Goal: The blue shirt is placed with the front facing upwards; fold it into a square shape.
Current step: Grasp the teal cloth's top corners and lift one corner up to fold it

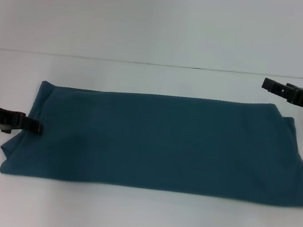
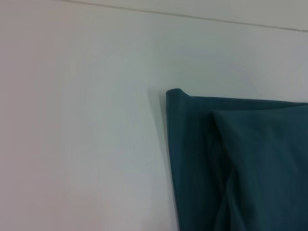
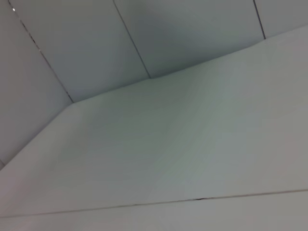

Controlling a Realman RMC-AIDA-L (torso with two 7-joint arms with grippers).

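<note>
— What do you see on the white table (image 1: 124, 218)?

— I see the blue shirt (image 1: 158, 143) lying flat in the middle, folded into a long band across my view. No letters show on it.

— And the grippers?

— The left gripper (image 1: 34, 126) sits low at the left end of the shirt, its tip at the cloth edge. The right gripper (image 1: 272, 86) hangs above the far right corner, apart from the cloth. For both, I cannot tell how the fingers stand.
</note>
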